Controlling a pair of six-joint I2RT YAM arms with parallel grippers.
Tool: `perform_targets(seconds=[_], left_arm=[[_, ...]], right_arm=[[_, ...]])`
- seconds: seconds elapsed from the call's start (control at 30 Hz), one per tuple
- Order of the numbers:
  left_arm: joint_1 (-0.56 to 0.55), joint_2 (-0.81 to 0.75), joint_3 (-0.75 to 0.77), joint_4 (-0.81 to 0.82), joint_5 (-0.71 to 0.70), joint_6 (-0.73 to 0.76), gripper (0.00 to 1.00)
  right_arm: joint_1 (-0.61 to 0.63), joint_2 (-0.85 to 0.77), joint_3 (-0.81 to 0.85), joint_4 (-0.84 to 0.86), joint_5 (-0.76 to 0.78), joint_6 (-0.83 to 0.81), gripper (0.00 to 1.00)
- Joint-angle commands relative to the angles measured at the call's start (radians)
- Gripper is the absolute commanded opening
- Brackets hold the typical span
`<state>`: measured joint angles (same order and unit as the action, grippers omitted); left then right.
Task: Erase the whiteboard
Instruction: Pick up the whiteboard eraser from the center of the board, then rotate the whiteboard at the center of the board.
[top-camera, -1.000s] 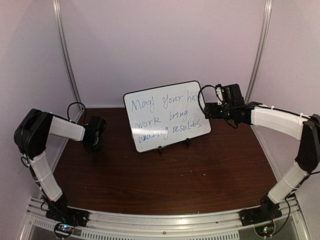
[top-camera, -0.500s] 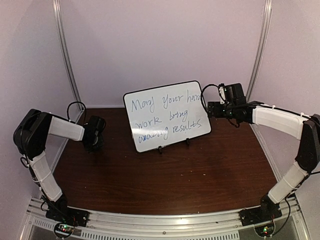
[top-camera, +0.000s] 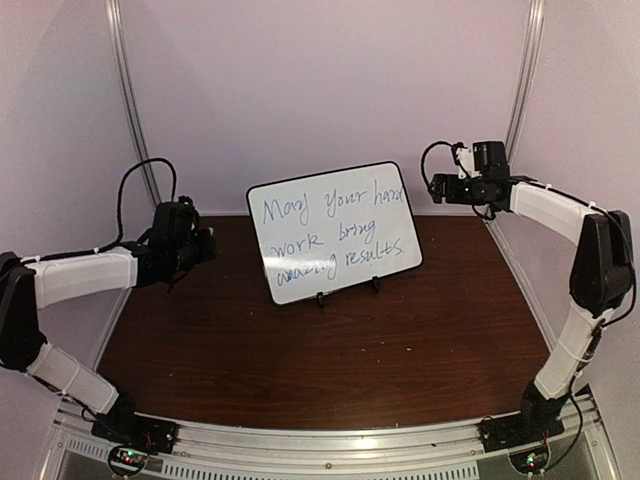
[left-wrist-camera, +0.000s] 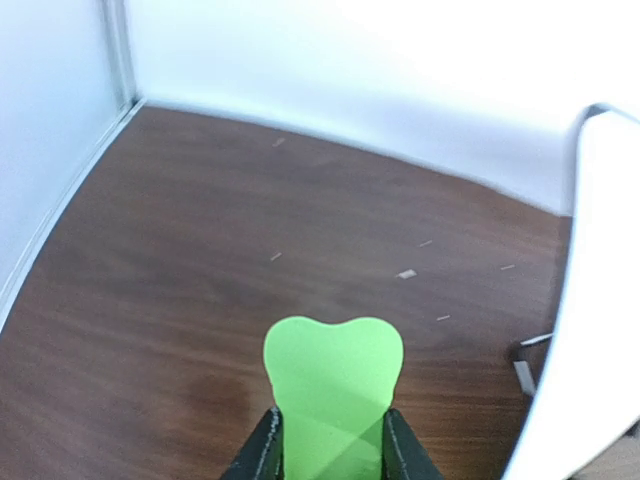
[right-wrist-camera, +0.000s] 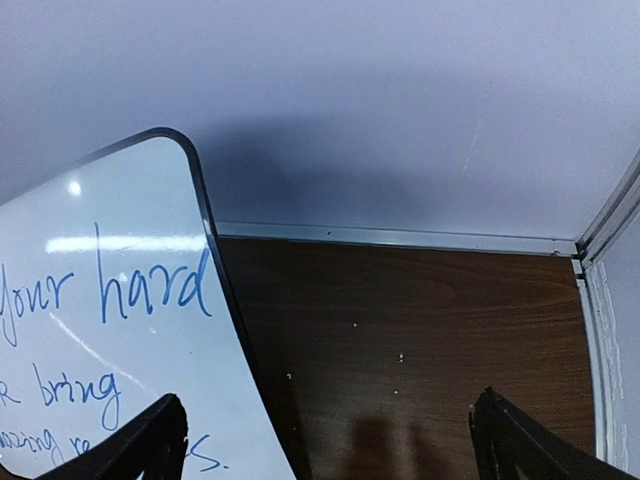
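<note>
At the left, the left hand (left-wrist-camera: 333, 450) is clenched on a green eraser (left-wrist-camera: 333, 370), the pad sticking out past the fingertips so that it, not the fingers, would meet a surface. The hand hangs above the table (top-camera: 330, 360), to the left of the whiteboard (top-camera: 335, 232) and apart from it. In the left wrist view only the board's edge shows at the right, which suggests the eraser is not yet aimed at the writing.

The whiteboard stands near the middle of the table, towards the back, propped on its small black feet (top-camera: 321, 298) and leaning backwards. The written face points towards the arms and somewhat upwards, so it can be reached from the front. Its long axis runs left to right across the table, with the right end sitting higher in the top view than the left. The handwritten lines are all intact, so wiping looks not yet begun.

At the right, the right hand (right-wrist-camera: 330, 420) is released and empty, fingers wide apart. It hovers beside the board's upper right corner without touching it, probably placed to steady the board.
</note>
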<state>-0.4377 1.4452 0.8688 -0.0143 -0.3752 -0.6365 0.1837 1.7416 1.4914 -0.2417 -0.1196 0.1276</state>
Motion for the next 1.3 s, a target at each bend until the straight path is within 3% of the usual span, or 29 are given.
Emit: perform_targets(seconds=[0.0,0.37,0.67,0.73,0.97,1.27], left_arm=[[-0.009,-0.136,-0.043,0.1,0.113,0.089,0.24],[-0.051,-0.256,-0.068,0.113,0.262,0.158,0.23],[-0.059,-0.287,-0.077,0.115,0.291,0.17,0.24],[-0.059,-0.289,-0.073,0.108,0.293,0.17,0.24],[-0.06,-0.296,-0.059,0.075,0.278,0.166,0.24],[-0.061,-0.281,-0.031,0.062,0.278,0.161,0.24]], right_arm=[[-0.046,0.085,0.051,0.01,-0.287,-0.075,1.0],[-0.081,0.325,0.198,0.058,-0.627,-0.143,1.0],[-0.089,0.43,0.249,0.055,-0.783,-0.169,0.87],[-0.091,0.423,0.216,0.093,-0.816,-0.15,0.81],[-0.089,0.289,-0.049,0.311,-0.822,-0.033,0.78],[-0.045,0.066,-0.333,0.37,-0.702,-0.042,0.75]])
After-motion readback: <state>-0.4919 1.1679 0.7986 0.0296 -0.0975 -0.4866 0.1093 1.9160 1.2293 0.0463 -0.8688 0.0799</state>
